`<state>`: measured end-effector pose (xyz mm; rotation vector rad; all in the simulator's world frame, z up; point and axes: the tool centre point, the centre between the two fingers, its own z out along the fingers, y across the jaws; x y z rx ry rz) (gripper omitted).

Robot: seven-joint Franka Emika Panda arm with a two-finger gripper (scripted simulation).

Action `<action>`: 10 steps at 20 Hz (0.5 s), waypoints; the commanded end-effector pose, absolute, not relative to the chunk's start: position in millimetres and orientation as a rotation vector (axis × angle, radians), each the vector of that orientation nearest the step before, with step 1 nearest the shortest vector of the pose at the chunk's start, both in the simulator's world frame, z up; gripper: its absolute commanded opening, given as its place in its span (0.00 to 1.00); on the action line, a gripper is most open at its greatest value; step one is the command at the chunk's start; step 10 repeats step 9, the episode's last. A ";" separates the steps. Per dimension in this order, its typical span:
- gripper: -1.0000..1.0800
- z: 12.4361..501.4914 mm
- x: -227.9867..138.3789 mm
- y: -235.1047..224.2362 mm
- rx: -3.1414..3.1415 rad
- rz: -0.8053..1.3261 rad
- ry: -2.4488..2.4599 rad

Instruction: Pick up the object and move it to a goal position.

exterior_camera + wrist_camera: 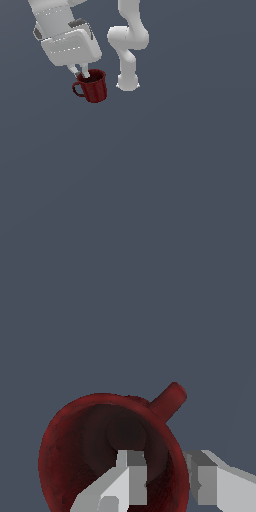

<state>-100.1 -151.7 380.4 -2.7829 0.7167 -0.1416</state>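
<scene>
The object is a small dark red mug (94, 87) with a loop handle (78, 90) pointing to the exterior view's left. It sits slightly tilted below the white hand. My gripper (81, 73) straddles the mug's wall near the handle side. In the wrist view one finger (127, 478) reaches into the dark inside of the mug (70, 451), and the other finger (207, 481) is outside the rim. The gripper (167, 481) is open around that wall. The handle (170, 398) sticks out beyond the rim. The mug's base is hidden in the wrist view.
The arm's white base and links (127, 50) stand to the exterior view's right of the mug. A flat dark grey-blue surface (150, 190) fills the rest of both views.
</scene>
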 end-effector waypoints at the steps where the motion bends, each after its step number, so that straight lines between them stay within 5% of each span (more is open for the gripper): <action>1: 0.00 391.7 -98.7 -158.4 -2.782 -0.145 0.714; 10: 0.00 402.9 -96.4 -166.2 -2.781 -0.145 0.713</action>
